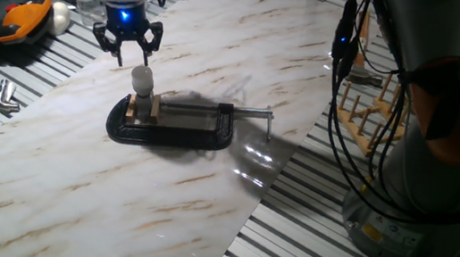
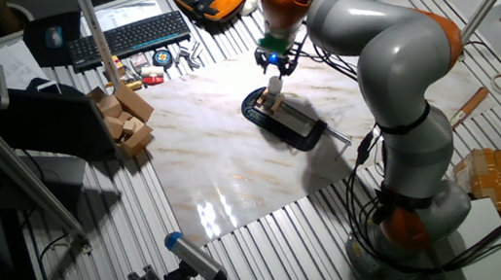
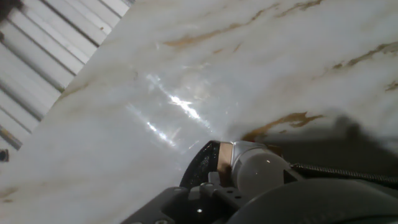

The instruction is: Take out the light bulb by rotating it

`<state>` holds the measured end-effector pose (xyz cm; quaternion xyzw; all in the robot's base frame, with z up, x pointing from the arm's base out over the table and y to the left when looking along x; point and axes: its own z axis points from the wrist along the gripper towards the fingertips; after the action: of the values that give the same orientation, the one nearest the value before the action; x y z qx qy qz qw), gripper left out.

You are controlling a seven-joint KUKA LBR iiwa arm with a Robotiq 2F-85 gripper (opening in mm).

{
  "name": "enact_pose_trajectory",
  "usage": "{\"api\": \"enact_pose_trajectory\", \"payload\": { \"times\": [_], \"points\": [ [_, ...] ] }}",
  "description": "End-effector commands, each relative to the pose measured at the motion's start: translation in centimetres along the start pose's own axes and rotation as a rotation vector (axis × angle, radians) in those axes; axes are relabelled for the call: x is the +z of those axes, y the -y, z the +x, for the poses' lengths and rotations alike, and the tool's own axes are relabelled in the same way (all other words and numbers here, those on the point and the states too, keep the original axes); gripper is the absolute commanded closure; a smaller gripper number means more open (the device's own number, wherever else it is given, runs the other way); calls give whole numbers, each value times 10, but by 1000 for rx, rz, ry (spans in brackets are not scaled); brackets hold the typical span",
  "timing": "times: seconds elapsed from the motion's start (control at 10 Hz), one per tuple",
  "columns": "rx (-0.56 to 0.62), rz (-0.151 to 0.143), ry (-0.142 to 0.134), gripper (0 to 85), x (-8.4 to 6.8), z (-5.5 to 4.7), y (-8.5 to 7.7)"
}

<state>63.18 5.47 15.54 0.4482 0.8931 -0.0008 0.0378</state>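
The black two-finger pincer [image 1: 125, 44] hangs released, its fingers spread, just above and slightly behind the small frosted white globe bulb [image 1: 141, 77]. Below the pincer the bulb stands upright in a black metal clamp [image 1: 178, 123] lying on the marble-patterned white surface [image 1: 225, 38]
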Motion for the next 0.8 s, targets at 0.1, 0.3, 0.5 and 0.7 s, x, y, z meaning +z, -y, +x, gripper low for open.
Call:
{"api": "enact_pose_trajectory", "payload": {
  "times": [0.1, 0.3, 0.5, 0.7],
  "points": [
    [1863, 132, 53, 170, 1, 0, -1],
    [1863, 141, 58, 170, 2, 0, -1],
    [1863, 145, 59, 170, 2, 0, -1],
    [1863, 149, 51, 170, 2, 0, -1]
  ]
}}
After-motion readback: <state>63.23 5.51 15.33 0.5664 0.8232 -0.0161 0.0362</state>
